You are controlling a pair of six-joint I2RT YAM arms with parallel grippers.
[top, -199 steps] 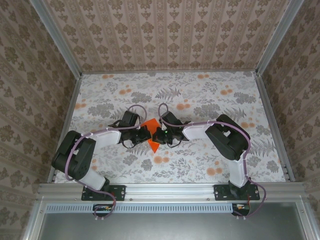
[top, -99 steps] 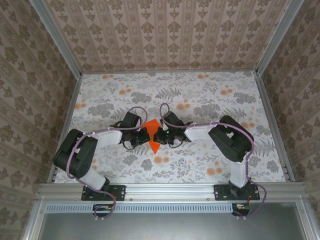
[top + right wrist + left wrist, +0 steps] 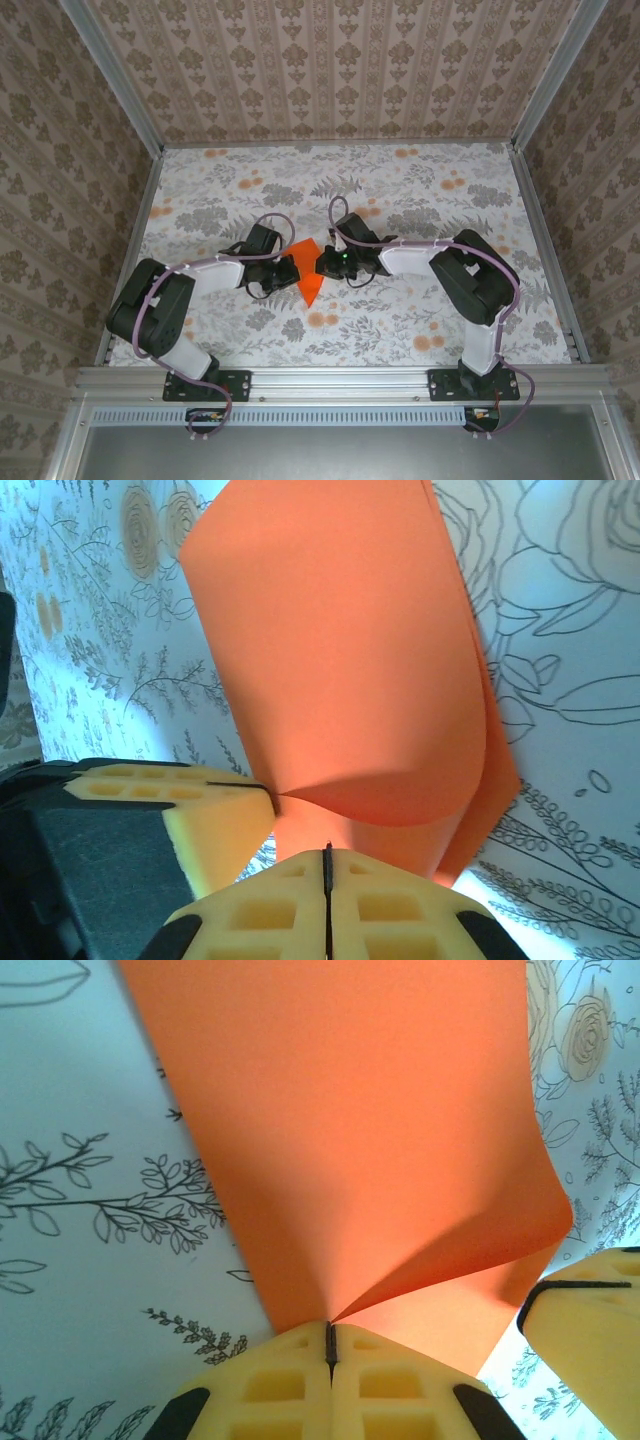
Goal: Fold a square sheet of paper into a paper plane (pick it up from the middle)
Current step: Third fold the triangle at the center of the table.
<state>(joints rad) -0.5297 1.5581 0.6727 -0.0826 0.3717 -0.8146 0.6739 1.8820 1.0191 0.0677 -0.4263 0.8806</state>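
Observation:
The square sheet of paper (image 3: 309, 281) is bright orange and folded into a broad wedge with its point toward the near edge. It sits at mid-table between both grippers. My left gripper (image 3: 292, 270) is shut on one edge of the paper (image 3: 350, 1110); a crease runs right into its closed tips (image 3: 328, 1328). My right gripper (image 3: 322, 264) faces it, jaws together (image 3: 327, 848). The paper (image 3: 330, 650) curls up in front of those tips and a lower layer runs under them, but no crease meets their seam. The left fingers (image 3: 215, 815) show beside it, the right finger (image 3: 590, 1340) beside the left.
The floral table surface (image 3: 420, 200) stretches open behind and to both sides. Patterned walls with metal frame posts (image 3: 150, 190) close it in, and a metal rail (image 3: 340, 380) runs along the near edge by the arm bases.
My right gripper has shifted a little back and to the right, off the paper. More of the orange wedge shows now. The left gripper has held its place and its grip.

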